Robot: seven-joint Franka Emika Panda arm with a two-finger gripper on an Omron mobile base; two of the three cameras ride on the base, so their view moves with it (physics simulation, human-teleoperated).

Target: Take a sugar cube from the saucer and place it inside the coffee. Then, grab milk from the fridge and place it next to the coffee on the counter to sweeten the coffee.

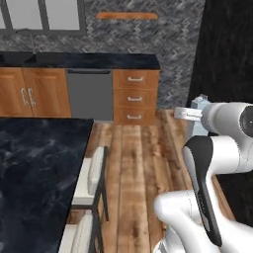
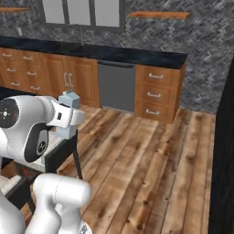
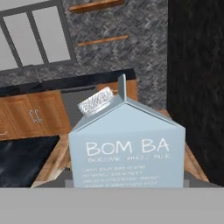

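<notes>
Filling the hand view, the milk (image 3: pixel 127 144) is sitting upright between the fingers, label "BOM BA" facing the lens. In the right base view the gripper (image 2: pixel 68 119) is clenching the carton, carrying it above the wooden floor (image 2: pixel 151 155), well apart from the counter (image 2: pixel 114 54).

Arm folded high, gripper (image 2: pixel 68 119) apparently clamped on milk (image 3: pixel 127 146).

The milk (image 3: pixel 127 144) sits before the counter (image 3: pixel 65 81), above floor.
</notes>
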